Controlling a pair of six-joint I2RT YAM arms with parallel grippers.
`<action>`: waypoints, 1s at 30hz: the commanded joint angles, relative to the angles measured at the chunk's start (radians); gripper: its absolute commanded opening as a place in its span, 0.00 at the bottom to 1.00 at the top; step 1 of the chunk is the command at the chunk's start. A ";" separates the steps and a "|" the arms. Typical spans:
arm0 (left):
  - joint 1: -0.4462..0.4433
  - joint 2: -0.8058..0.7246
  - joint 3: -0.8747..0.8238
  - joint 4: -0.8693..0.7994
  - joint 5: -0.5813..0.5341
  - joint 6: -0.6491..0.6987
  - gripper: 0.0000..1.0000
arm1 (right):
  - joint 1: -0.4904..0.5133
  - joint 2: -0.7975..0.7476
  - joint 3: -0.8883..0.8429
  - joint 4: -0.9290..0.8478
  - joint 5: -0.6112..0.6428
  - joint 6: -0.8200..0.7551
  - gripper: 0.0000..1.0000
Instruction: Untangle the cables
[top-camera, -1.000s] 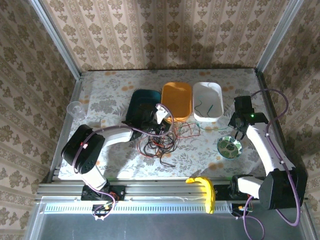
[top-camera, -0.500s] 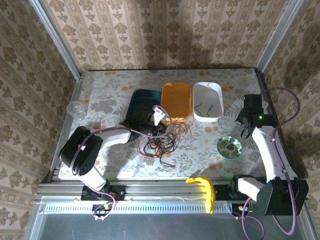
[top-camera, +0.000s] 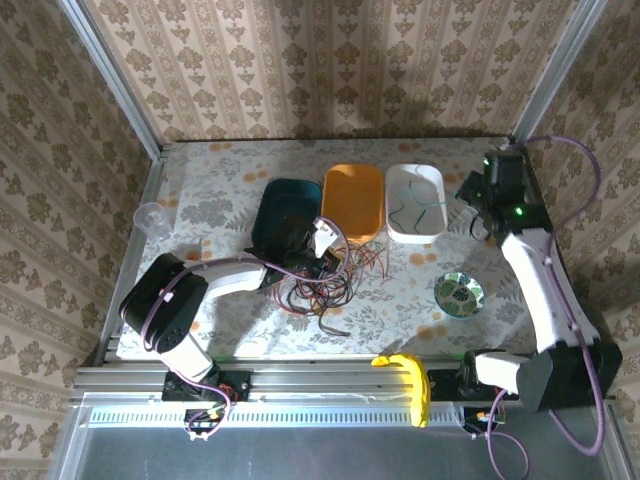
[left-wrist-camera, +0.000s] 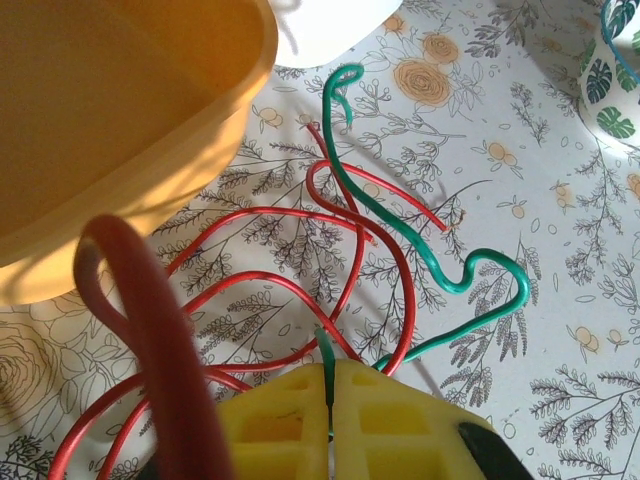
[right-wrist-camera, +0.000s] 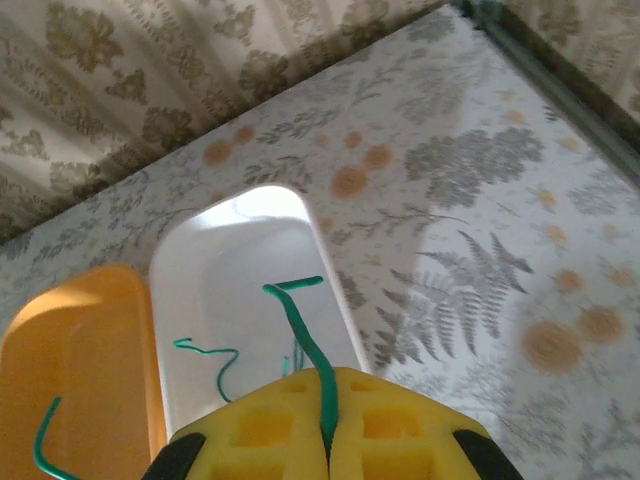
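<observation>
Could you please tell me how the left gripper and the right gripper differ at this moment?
The left gripper is at the tangle beside the orange tray; the right gripper hangs near the white tray, away from the tangle. Red cables loop around the left gripper; none lie by the right gripper. Both are shut on a green cable.

The thin red cables (left-wrist-camera: 140, 300) and the thin green cable (left-wrist-camera: 521, 283) have smooth, glossy plastic sheaths that catch the light. Another thin green cable (right-wrist-camera: 300, 330) has the same shine. The orange rectangular tray (left-wrist-camera: 200, 150) and the white rectangular tray (right-wrist-camera: 250, 270) look like smooth plastic with a soft sheen. The counter (left-wrist-camera: 540, 340) carries a matt, flower-printed covering. The yellow pads of the left pincer (left-wrist-camera: 330, 378) and right pincer (right-wrist-camera: 325, 398) are matt moulded plastic with square recesses. The small leaf-patterned bowl (left-wrist-camera: 612, 100) looks glossy.
</observation>
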 joint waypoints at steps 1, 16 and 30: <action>-0.010 -0.019 0.039 0.006 -0.010 0.020 0.00 | 0.069 0.175 0.133 -0.059 0.124 -0.106 0.00; -0.027 -0.028 0.038 -0.006 -0.018 0.015 0.00 | 0.142 0.561 0.346 -0.171 0.125 -0.367 0.06; -0.031 -0.009 0.057 -0.023 -0.006 0.025 0.00 | 0.162 0.376 0.239 -0.125 -0.033 -0.263 0.52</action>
